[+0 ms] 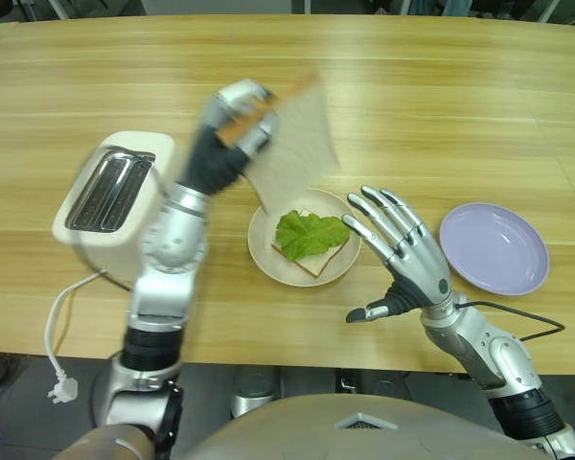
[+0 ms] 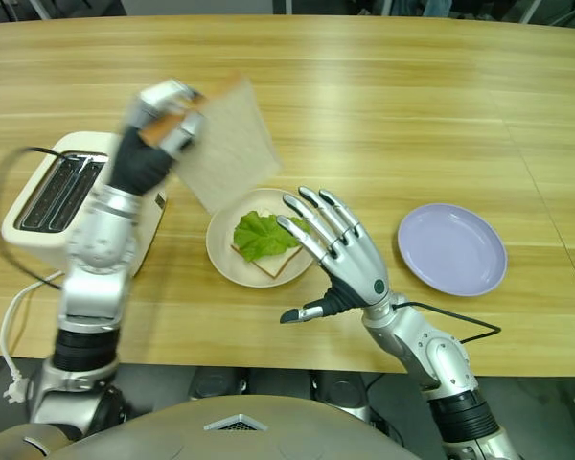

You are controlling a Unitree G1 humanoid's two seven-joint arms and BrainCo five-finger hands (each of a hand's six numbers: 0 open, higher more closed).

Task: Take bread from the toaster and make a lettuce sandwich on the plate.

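Note:
My left hand [image 1: 238, 117] is shut on a slice of bread [image 1: 294, 146], held tilted in the air above the left part of the beige plate [image 1: 264, 254]. On that plate lies another bread slice [image 1: 323, 260] with a green lettuce leaf [image 1: 309, 233] on top. The white toaster [image 1: 110, 198] stands to the left of the plate, its slots looking empty. My right hand [image 1: 400, 251] hovers open just right of the beige plate, fingers spread and pointing away from me.
A purple plate [image 1: 494, 248] lies empty at the right, near the table's front edge. The toaster's white cord and plug [image 1: 61, 387] hang over the front edge at the left. A black cable [image 1: 517, 316] runs by my right wrist.

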